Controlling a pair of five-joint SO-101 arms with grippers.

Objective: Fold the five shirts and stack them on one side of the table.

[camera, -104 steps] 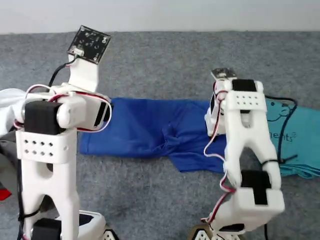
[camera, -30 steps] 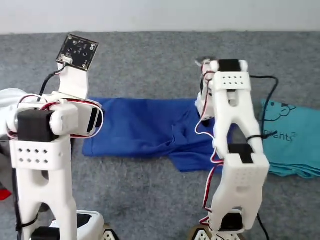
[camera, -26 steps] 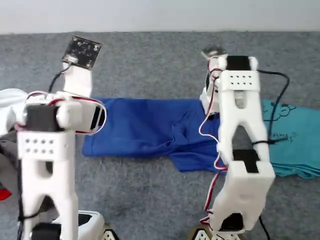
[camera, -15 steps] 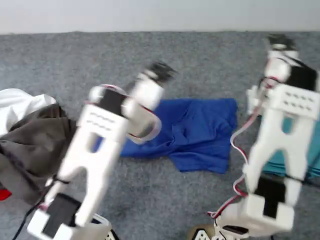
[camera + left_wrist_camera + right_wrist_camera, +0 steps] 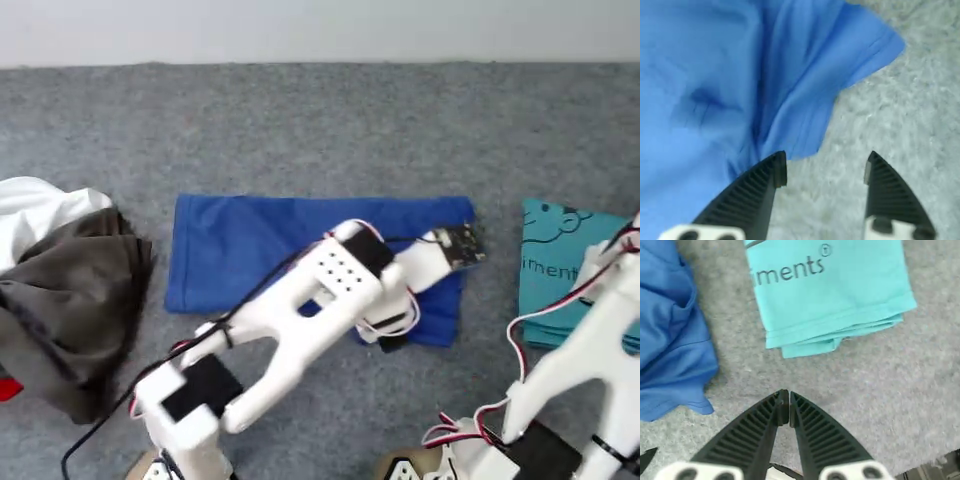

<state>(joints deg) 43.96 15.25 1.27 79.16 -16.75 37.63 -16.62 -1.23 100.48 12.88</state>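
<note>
Shirts sit heaped at the left edge of the bench point(image 5: 350, 130), a white shirt point(image 5: 40, 205) touching a grey-brown shirt point(image 5: 70, 300), where my left arm stood a few seconds ago. That left arm point(image 5: 330, 290) has swung across and now slants over the blue shirt point(image 5: 250, 240), which lies mid-bench still rumpled at its right end, with a flap sticking out as before. My left gripper point(image 5: 826, 162) is open at the shirt's right end, one finger over the hem, the other over bare bench. My right arm point(image 5: 590, 350) has pulled back to the right. The right gripper point(image 5: 785, 400) is closed on nothing, above bare bench between the blue shirt and the folded teal shirt point(image 5: 830, 295).
</note>
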